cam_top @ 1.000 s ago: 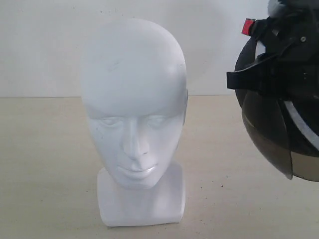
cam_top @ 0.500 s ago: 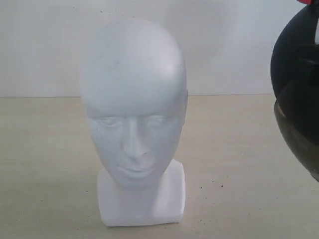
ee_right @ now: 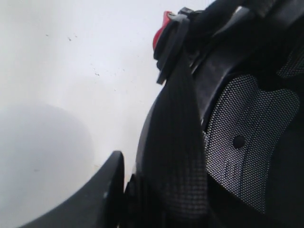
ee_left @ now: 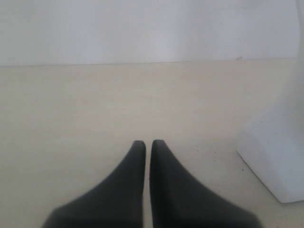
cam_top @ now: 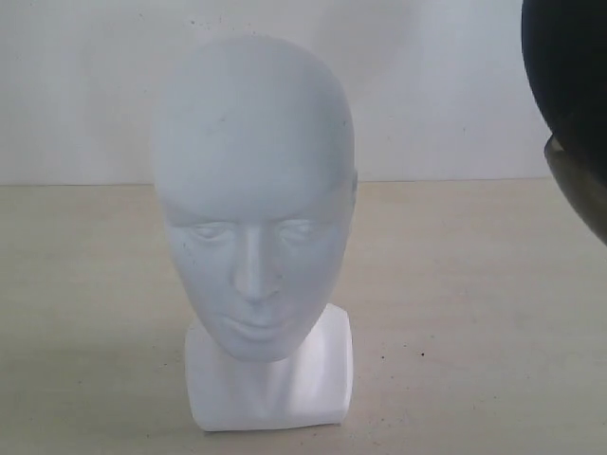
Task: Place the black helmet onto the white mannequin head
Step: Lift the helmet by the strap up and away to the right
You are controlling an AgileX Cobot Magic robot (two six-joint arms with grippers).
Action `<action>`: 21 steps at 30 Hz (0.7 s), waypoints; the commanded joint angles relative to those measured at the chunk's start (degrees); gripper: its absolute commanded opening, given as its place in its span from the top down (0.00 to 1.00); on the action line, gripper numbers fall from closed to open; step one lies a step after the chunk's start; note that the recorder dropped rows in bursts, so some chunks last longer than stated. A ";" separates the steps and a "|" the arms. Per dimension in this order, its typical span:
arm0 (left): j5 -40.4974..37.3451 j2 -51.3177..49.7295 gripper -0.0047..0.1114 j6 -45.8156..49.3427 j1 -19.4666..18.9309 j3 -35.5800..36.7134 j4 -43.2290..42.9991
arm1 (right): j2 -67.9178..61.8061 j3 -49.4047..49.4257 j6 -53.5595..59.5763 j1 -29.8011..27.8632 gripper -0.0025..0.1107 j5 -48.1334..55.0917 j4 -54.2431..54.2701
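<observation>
The white mannequin head [cam_top: 254, 190] stands upright on its squarish base in the middle of the exterior view, face towards the camera. The black helmet [cam_top: 569, 66] hangs in the air at the top right edge, higher than the head's crown, with its smoky visor [cam_top: 583, 185] below the shell. In the right wrist view my right gripper [ee_right: 137, 180] is shut on the helmet's rim [ee_right: 175, 142]; one finger shows outside and the other is hidden inside, beside the mesh lining [ee_right: 247, 133] and red buckle [ee_right: 161, 31]. My left gripper [ee_left: 148, 145] is shut on nothing, low over the table beside the mannequin's base [ee_left: 275, 152].
A pale beige tabletop [cam_top: 85, 313] runs back to a plain white wall [cam_top: 76, 85]. The left arm does not show in the exterior view. Much of the helmet lies beyond that view's right edge.
The helmet has risen and shifted right, turning so its black shell faces the camera. The right gripper, seen on it one second ago, has left the exterior view. The mannequin head has not moved.
</observation>
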State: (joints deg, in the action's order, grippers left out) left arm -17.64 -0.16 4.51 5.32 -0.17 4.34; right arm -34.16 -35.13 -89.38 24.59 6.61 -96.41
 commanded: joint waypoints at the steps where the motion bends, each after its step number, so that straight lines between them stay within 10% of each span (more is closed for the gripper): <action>1: 0.09 0.16 0.92 0.17 -0.18 0.17 0.60 | 4.48 -1.57 4.28 -0.10 0.98 -1.98 -3.53; 14: 0.09 0.16 0.92 0.17 -0.18 0.17 0.60 | 7.76 -6.62 21.01 -0.10 0.98 -8.38 -1.88; 21: 0.09 0.16 0.92 0.17 -0.18 0.17 0.60 | 7.76 -9.51 70.46 -0.10 0.98 -9.78 45.81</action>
State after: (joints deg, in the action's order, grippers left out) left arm -17.64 -0.16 4.51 5.32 -0.17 4.34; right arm -27.11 -43.38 -38.84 24.59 -3.22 -67.30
